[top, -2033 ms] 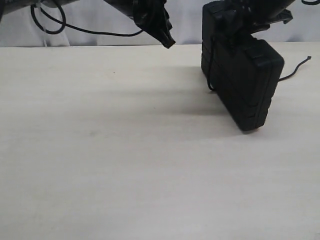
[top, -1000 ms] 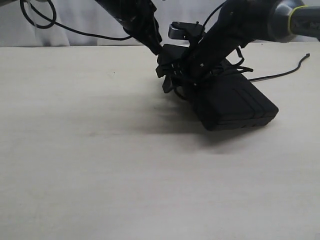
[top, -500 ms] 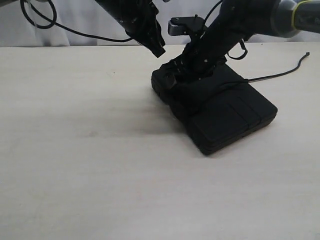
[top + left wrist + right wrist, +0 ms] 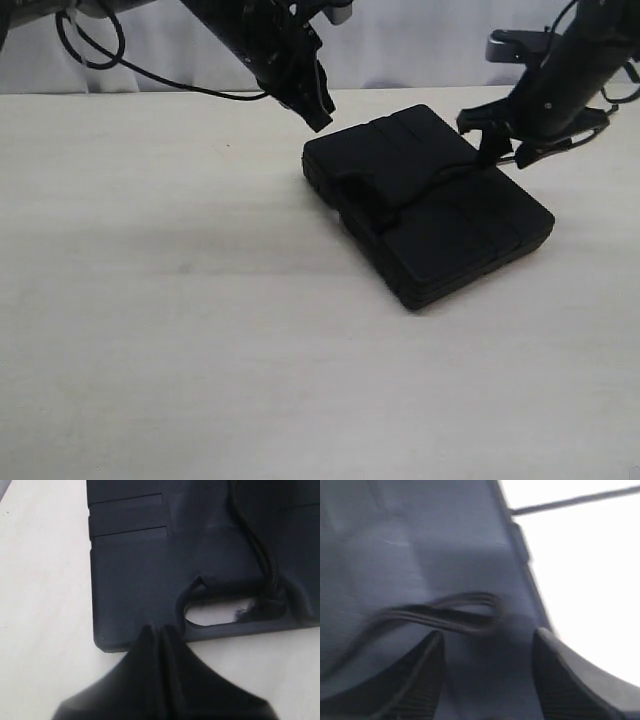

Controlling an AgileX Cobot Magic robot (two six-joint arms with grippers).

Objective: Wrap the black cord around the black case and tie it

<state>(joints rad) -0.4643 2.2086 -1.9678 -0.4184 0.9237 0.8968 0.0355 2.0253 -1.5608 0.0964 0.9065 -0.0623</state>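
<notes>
Between our grippers, the black case (image 4: 430, 215) lies flat
Left gripper (image 4: 318, 118) pinched closed, right gripper (image 4: 507, 150) spread wide over its black cord (image 4: 260, 555)

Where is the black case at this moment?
In the exterior view the black case lies flat on the table, right of centre, between the left gripper near its far corner and the right gripper near its right edge.

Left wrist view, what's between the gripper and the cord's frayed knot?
The handle slot of the black case, table showing through; left wrist view.
</notes>
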